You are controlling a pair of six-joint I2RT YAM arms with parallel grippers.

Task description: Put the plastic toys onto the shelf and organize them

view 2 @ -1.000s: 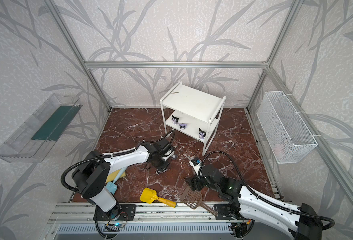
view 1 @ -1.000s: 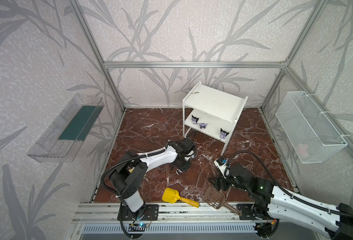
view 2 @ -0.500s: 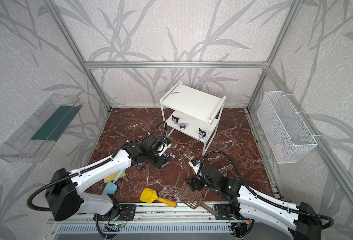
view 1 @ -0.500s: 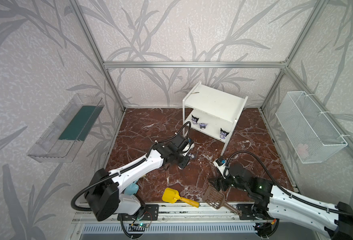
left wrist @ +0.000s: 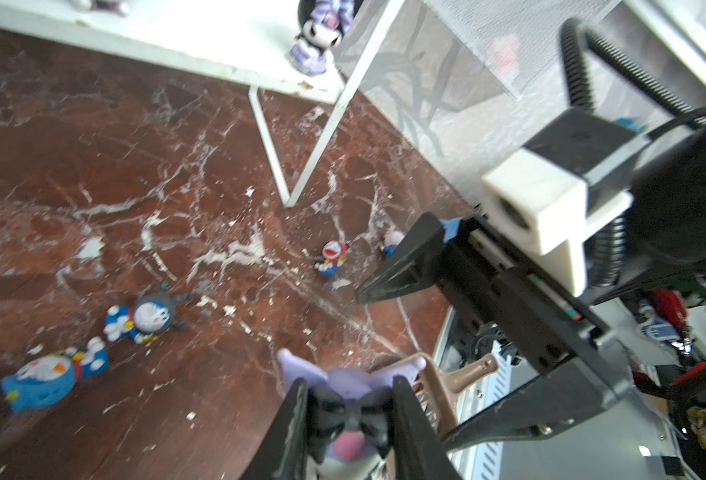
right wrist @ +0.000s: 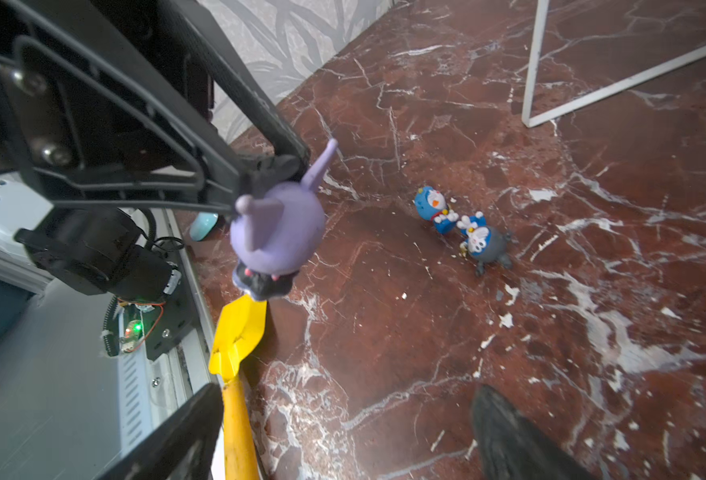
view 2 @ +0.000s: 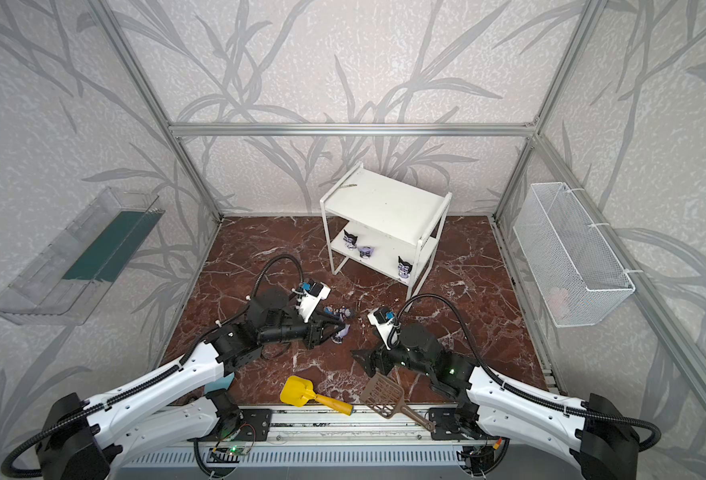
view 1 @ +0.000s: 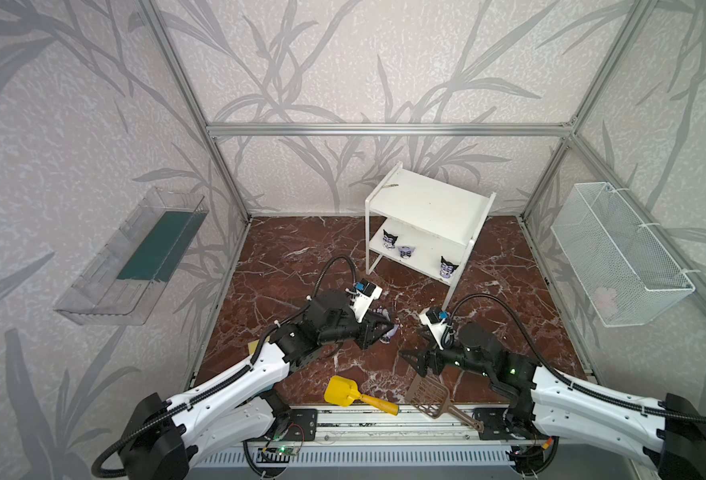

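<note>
Floor: red-brown marble-look tabletop [view 1: 285, 266] inside a metal-framed booth with leaf-print walls.
Shelf: white two-tier shelf [view 1: 430, 203] stood at the back, open front turned toward the arms; its top tier was bare.
Left gripper: left gripper [left wrist: 349, 386] was clamped on the purple-eared toy [right wrist: 278, 232], pinching it at the black bow, ears sticking out past the fingertips.
Held toy: it looked lifted well off the floor; whether it hung upright could not be told.
Right gripper: right gripper [right wrist: 345, 405] had its jaws wide apart with nothing between them, well above the floor near the brown scoop [view 1: 430, 392].
Key relation: from the held toy the shelf lay farther from the robot and a little toward the right arm's side, well apart; the lower tier [view 1: 422, 259] faced the gripper.
Nearer arm: both stood about as far from the shelf; only the left was loaded, but the placing looked like the right's job, after a handover.
Next move (judged): hand the toy to the right gripper, turn it base-down, set it in the gap on the lower tier.
Count, black/purple toys: four; three on the lower tier, left toy [view 1: 389, 240], middle toy [view 1: 406, 251], right toy [view 1: 447, 267], plus the one held.
Count, blue toys: four, all on the floor; blue-headed toy [left wrist: 48, 378], grey-headed toy [left wrist: 152, 316], red-headed toy [left wrist: 332, 255], orange-white toy [left wrist: 392, 243], the last two just beside the right gripper.
Count, scoops: three; yellow scoop [view 1: 345, 392] and the brown one, at the near edge, and a light-blue one by the left arm's base.
Count, wall bins: two; wire basket [view 1: 617, 249] and clear tray [view 1: 135, 257].
</note>
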